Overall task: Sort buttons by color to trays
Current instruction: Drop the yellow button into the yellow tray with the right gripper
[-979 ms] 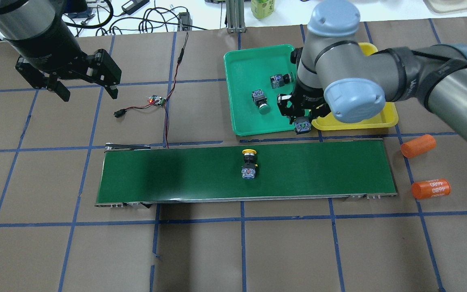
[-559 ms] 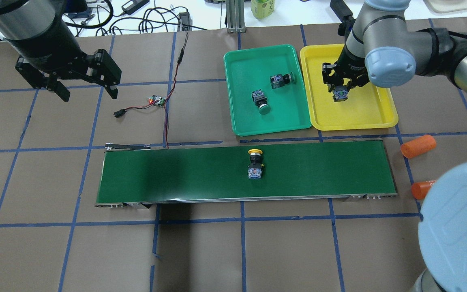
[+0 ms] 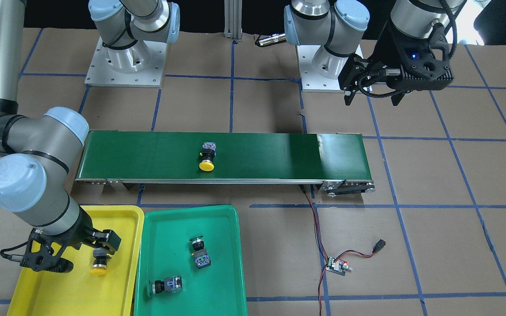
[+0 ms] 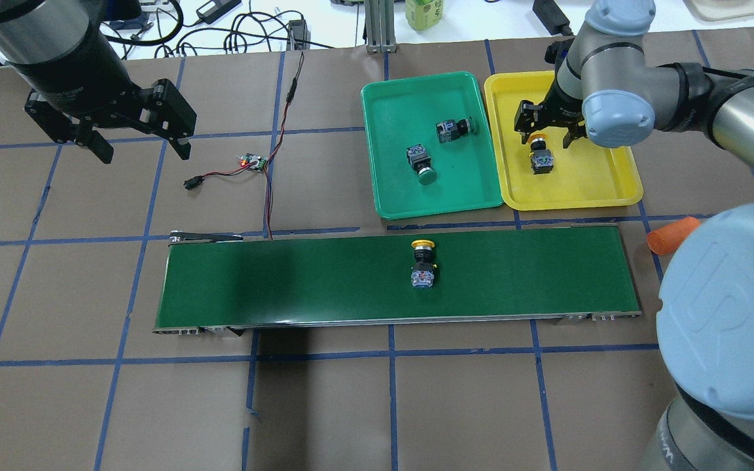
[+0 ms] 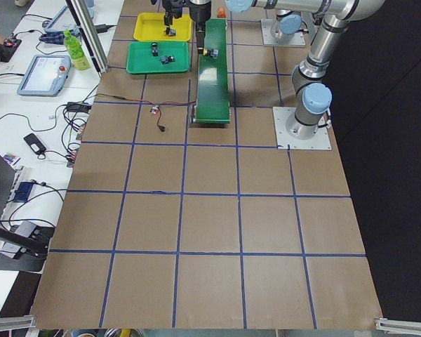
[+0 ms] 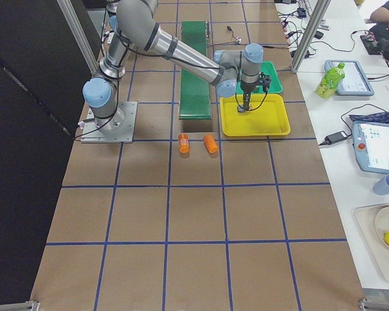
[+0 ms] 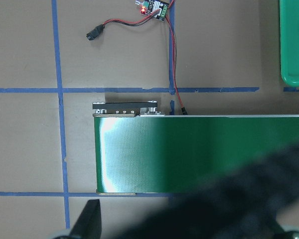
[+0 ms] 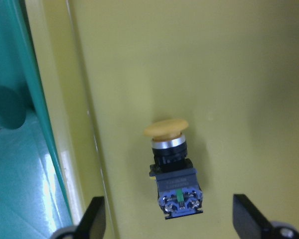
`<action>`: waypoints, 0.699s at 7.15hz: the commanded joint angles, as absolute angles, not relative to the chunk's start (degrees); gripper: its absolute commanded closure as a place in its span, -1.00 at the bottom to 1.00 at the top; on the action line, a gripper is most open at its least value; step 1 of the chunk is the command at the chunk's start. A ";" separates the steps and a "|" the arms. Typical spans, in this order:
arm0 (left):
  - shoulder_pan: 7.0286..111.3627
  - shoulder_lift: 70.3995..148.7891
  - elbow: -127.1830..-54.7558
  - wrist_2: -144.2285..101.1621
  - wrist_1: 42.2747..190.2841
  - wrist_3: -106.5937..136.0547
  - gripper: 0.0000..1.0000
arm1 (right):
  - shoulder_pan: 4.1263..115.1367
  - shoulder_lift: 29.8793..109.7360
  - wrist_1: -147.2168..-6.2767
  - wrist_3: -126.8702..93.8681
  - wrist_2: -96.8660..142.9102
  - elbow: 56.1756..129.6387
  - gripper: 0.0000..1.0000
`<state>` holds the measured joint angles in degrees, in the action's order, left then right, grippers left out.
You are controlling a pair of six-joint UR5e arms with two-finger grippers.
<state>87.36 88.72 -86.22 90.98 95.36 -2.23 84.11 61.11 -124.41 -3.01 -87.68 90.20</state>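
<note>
Yellow-capped button (image 8: pixel 173 172) on yellow tray (image 8: pixel 239 74), between spread right fingers (image 8: pixel 95 219), seemingly clear of both

Front view: yellow tray (image 3: pixel 59 294), green tray (image 3: pixel 220 245) cut off at btm edge.

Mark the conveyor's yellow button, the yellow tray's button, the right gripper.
Conveyor's yellow button (image 4: pixel 423 263): overhead exterior, black collar.
Yellow tray's button (image 8: pixel 170 158): right wrist, black collar.
Right gripper (image 4: pixel 544 135): overhead exterior, between fingertips.
</note>
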 commanded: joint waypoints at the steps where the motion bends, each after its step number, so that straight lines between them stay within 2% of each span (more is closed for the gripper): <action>1: 87.36 88.68 -86.13 91.05 95.27 -1.85 -1.00 | 86.03 72.79 -110.30 -3.34 -87.71 90.18 -1.00; 3: 87.36 88.68 -86.04 91.05 95.27 -1.85 -1.00 | 92.86 81.79 -103.83 -5.44 -89.64 91.40 -1.00; 5: 87.28 88.68 -86.04 91.05 95.27 -1.76 -1.00 | 100.59 83.50 -99.75 -11.38 -91.41 92.98 -1.00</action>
